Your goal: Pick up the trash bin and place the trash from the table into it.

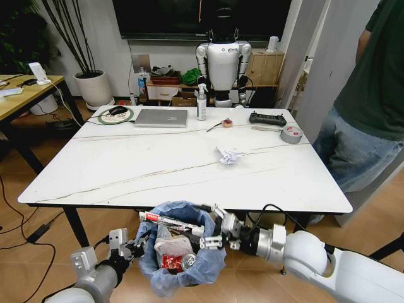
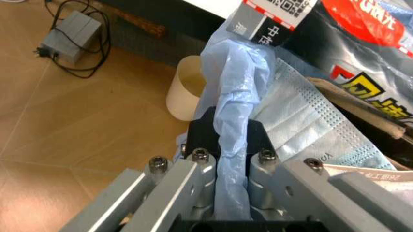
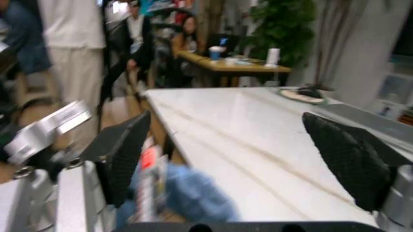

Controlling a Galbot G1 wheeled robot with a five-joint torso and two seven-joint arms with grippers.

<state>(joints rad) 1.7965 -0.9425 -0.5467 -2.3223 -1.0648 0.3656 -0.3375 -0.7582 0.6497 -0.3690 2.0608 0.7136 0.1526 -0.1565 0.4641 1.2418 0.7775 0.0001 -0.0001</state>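
Below, trash bin (image 1: 180, 252) holding wrappers, left gripper (image 2: 223, 145) clamping its bag.

Even indoor light lit my head view, with soft glare on the table (image 1: 189, 164) and faint shadows beneath it. My right wrist view was smeared by blur, the background people hazy. My left wrist view stayed fairly sharp up close.

I am facing a white back wall (image 1: 113, 35) carrying a dark screen (image 1: 189, 16). Wood-look flooring (image 1: 25, 265) is spreading under me. A light-wood desk (image 1: 28, 95) is standing to my left, with a potted plant (image 1: 91, 82) sitting in the corner beyond it. A low wooden cabinet (image 1: 265, 66) is standing against the wall.
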